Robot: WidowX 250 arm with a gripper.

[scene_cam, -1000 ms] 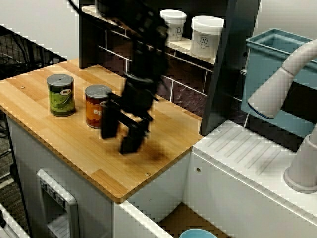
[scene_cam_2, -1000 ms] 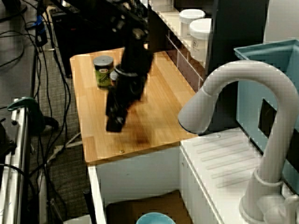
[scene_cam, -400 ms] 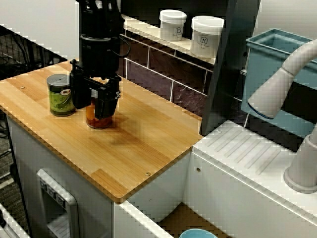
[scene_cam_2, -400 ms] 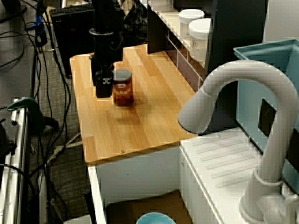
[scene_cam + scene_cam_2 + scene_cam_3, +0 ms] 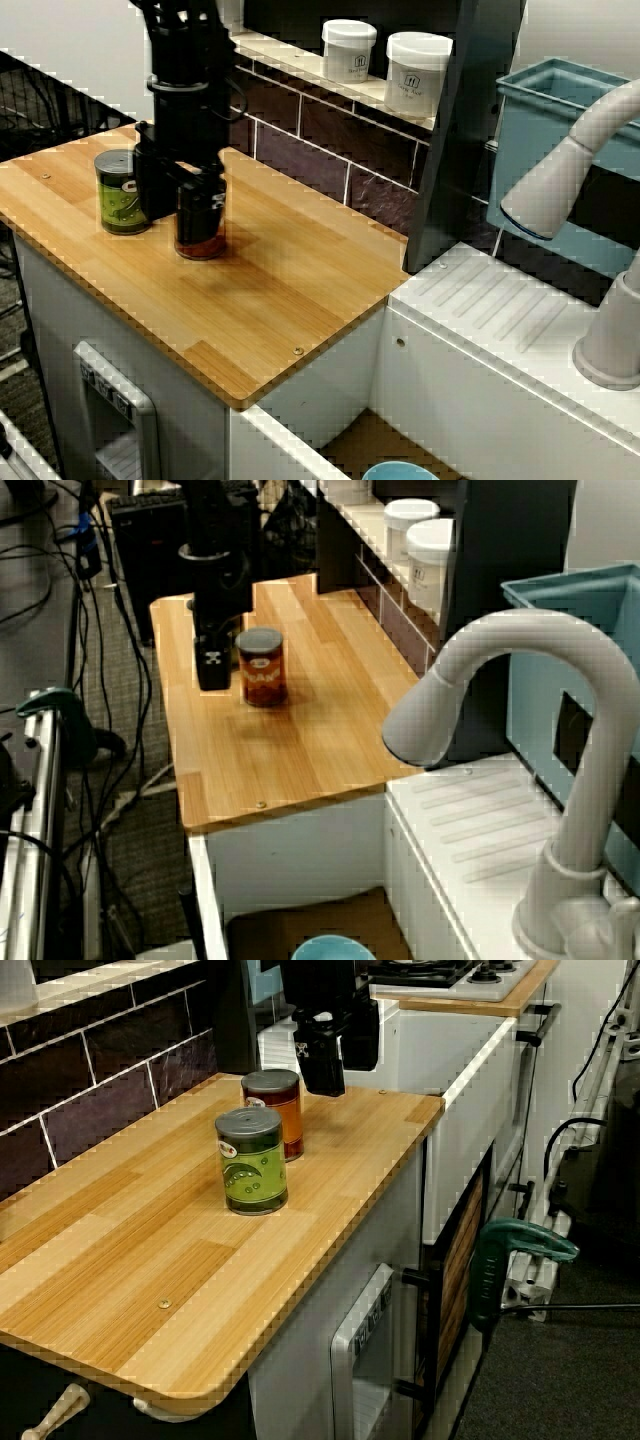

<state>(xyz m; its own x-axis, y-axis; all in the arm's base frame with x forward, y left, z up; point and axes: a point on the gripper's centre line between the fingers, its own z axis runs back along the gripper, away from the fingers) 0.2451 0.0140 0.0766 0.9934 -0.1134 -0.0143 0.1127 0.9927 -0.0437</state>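
The orange-red can (image 5: 272, 1110) is standing on the wooden counter (image 5: 150, 1250), just on the wall side of the gripper (image 5: 340, 1075), whose fingers are hanging spread and gripping nothing. It is sitting upright, long axis vertical, showing a pale-pictured label under a dark lid. A green can (image 5: 252, 1160) is standing just beside it.

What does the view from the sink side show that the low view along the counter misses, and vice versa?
Only the view from the sink side: the white faucet, two white jars and the blue bin. Only the low view along the counter: the green can and a stove top. Both: the wooden counter, the orange can and the open black hand.
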